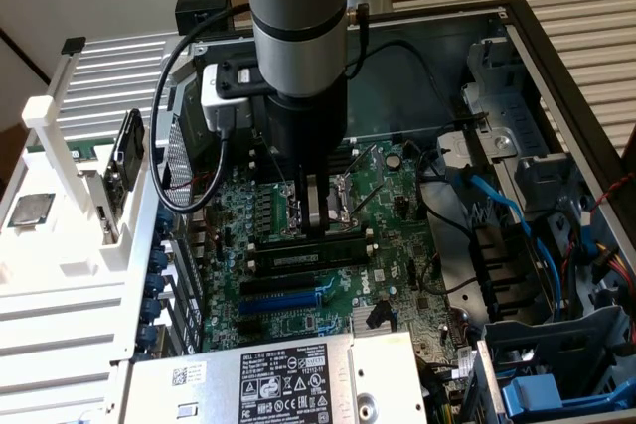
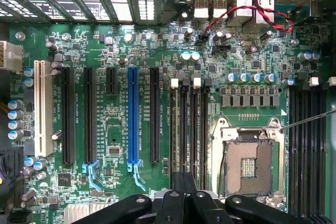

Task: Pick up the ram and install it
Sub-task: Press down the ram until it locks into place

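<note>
1. The dark two-fingered hand [image 1: 318, 213] hangs off the grey arm [image 1: 298, 7], straight down inside the open black metal computer case [image 1: 556, 57]. Its fingers are pressed together and pinch nothing that I can see.
2. In the exterior view the long, narrow dark-green ram stick [image 1: 308, 245] lies at 6 o'clock from the fingertips, just beside them. It stands on edge along the row of long black plastic memory slots [image 2: 189, 124], probably already in one of them.
3. Closed tips poised over the stick's top edge suit pushing down better than gripping, I'd judge.
4. The green motherboard [image 2: 115, 114] sits flat below, with the open square metal processor socket [image 2: 247, 163] at 3 o'clock from the slots in the wrist view.
5. On the white plastic rack [image 1: 60, 136] outside the case lies a square silver chip [image 1: 30, 208].
6. Hard to make out:
   - The arm hides where tips and stick meet, so I can't confirm contact.
   - In the wrist view the hand [image 2: 184, 203] covers the near slot ends, so the latches can't be judged.
</note>
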Robot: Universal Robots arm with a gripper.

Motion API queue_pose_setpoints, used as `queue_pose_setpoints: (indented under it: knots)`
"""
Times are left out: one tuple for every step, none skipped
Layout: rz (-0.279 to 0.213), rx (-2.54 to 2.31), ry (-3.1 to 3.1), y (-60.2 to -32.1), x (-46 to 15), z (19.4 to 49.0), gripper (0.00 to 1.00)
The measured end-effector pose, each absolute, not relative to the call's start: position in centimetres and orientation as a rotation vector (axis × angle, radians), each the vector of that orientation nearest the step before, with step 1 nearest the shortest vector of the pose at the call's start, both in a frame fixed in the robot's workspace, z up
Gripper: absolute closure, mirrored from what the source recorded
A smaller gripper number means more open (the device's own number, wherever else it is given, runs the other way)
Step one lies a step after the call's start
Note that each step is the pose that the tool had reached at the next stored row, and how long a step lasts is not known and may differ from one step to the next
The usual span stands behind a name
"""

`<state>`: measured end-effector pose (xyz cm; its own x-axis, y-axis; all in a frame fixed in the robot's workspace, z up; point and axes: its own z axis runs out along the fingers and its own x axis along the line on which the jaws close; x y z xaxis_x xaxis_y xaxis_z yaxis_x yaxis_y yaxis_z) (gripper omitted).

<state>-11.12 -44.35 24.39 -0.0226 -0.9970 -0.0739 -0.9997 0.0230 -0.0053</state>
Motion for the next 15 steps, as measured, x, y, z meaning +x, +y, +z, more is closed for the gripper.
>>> queue_pose_setpoints:
  knots:
    - [0.074, -2.156, 2.206, -44.34, -11.12, 24.39, 0.89]
    - [0.074, -2.156, 2.206, -44.35, -11.12, 24.40, 0.89]
    - [0.074, -2.156, 2.206, -44.35, -11.12, 24.40, 0.89]
    - [0.074, -2.156, 2.206, -44.35, -11.12, 24.40, 0.89]
    - [0.074, -2.156, 2.206, -44.35, -11.12, 24.40, 0.89]
    - [0.074, -2.156, 2.206, -44.35, -11.12, 24.40, 0.89]
    - [0.074, -2.156, 2.206, -44.35, -11.13, 24.40, 0.89]
    - [0.074, -2.156, 2.206, -44.35, -11.14, 24.40, 0.89]
    - [0.074, -2.156, 2.206, -44.35, -11.16, 24.40, 0.89]
    - [0.074, -2.156, 2.206, -44.35, -11.21, 24.40, 0.89]
    - [0.074, -2.156, 2.206, -44.35, -11.27, 24.40, 0.89]
    - [0.074, -2.156, 2.206, -44.35, -11.34, 24.40, 0.89]
    - [0.074, -2.156, 2.206, -44.35, -11.42, 24.40, 0.89]
    - [0.074, -2.156, 2.206, -44.35, -11.51, 24.40, 0.89]
    - [0.074, -2.156, 2.206, -44.35, -11.62, 24.40, 0.89]
